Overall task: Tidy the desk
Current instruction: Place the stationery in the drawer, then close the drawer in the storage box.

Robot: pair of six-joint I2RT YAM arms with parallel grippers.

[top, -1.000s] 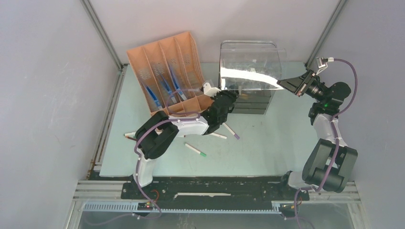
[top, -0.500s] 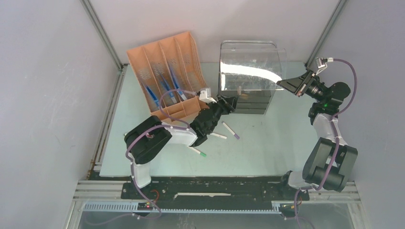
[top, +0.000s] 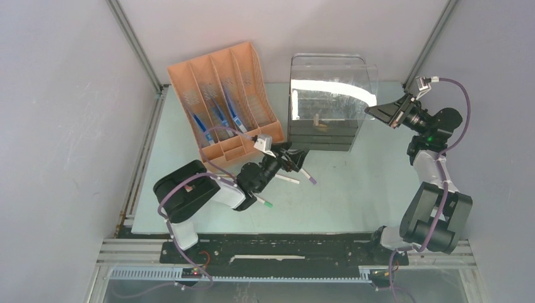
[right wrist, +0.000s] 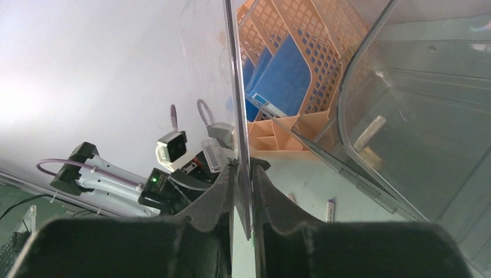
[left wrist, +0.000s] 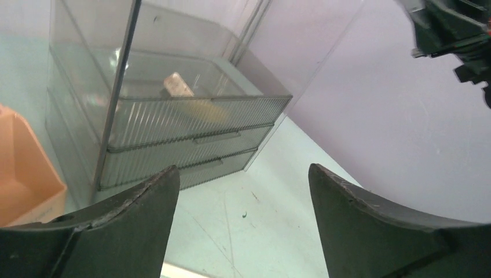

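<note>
my left gripper [top: 292, 158] wide, empty, by markers [top: 308, 174] on the desk [top: 353, 189], right gripper [top: 386, 112] pinching the clear lid [top: 331, 88]

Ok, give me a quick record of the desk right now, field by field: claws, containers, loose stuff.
left claw: open, nothing in it, beside the loose markers
right claw: shut on the edge of the clear lid, holding it raised
clear drawer box: back of the desk, small pale block in its top section
orange organizer: back left, blue items in its slots
loose on desk: purple-capped marker, white marker, green-capped marker
</note>
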